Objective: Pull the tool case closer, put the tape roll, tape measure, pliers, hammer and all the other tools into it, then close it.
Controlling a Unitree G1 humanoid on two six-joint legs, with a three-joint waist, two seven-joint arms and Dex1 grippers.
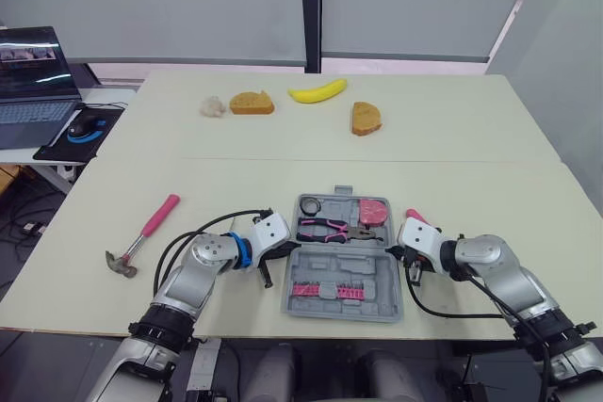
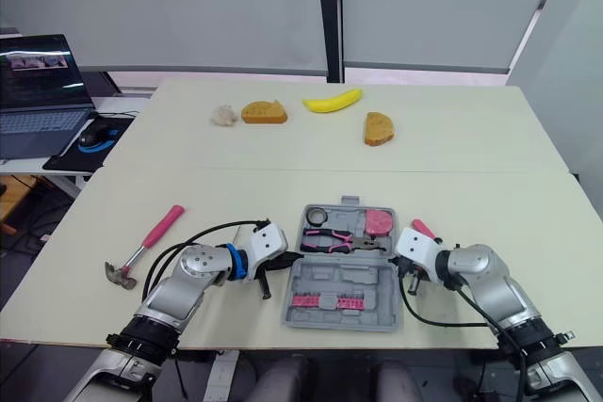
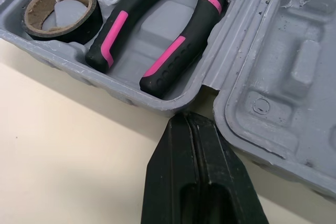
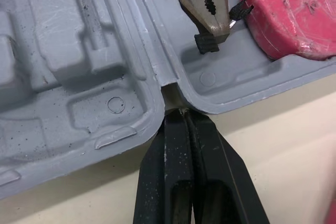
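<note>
While the tool case (image 1: 344, 270) lies open near the front edge of the tabletop (image 1: 424, 148), it is flanked by the left jaws and the right jaws.
The left jaws are clenched on nothing, their tip set at the hinge notch on the case's left side; the right jaws are likewise clenched empty at the notch on its right side. The tape roll (image 1: 312, 203), pliers (image 1: 330, 229) and pink tape measure (image 1: 374, 211) are held in the case's far half, and pink bits (image 1: 325, 290) in its near half. The hammer (image 1: 143, 235) is seen on the tabletop, well apart to the left.
</note>
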